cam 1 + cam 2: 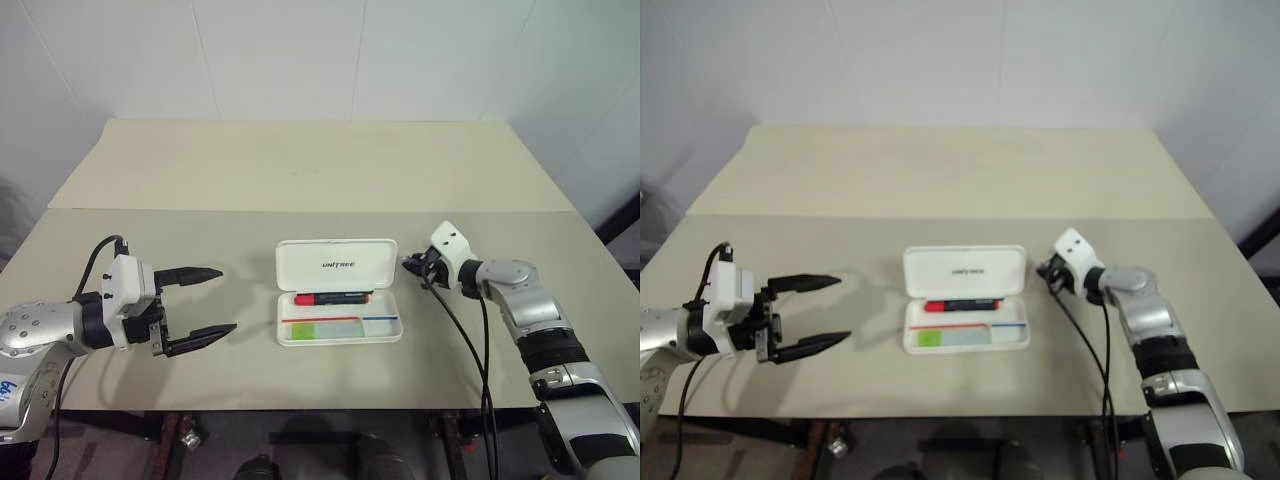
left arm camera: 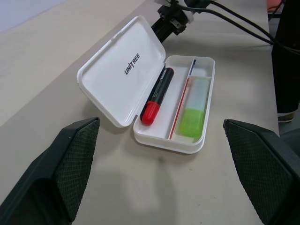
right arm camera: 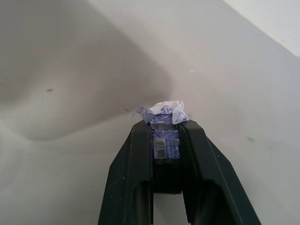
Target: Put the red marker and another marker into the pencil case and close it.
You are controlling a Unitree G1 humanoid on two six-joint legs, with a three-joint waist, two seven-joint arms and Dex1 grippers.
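Pencil case (image 1: 337,268) holds two markers: red marker (image 1: 332,298), another marker (image 1: 318,329).

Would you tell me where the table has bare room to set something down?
The far half of the table behind the pencil case is bare. So is the strip between the case and the left gripper. It is tight where the right gripper sits by the lid.

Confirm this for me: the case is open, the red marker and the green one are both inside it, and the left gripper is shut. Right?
Not quite. The left gripper is open, its two fingers spread wide apart, as the left eye view shows. The rest holds: the case is open, with the red marker and the green one both inside it.
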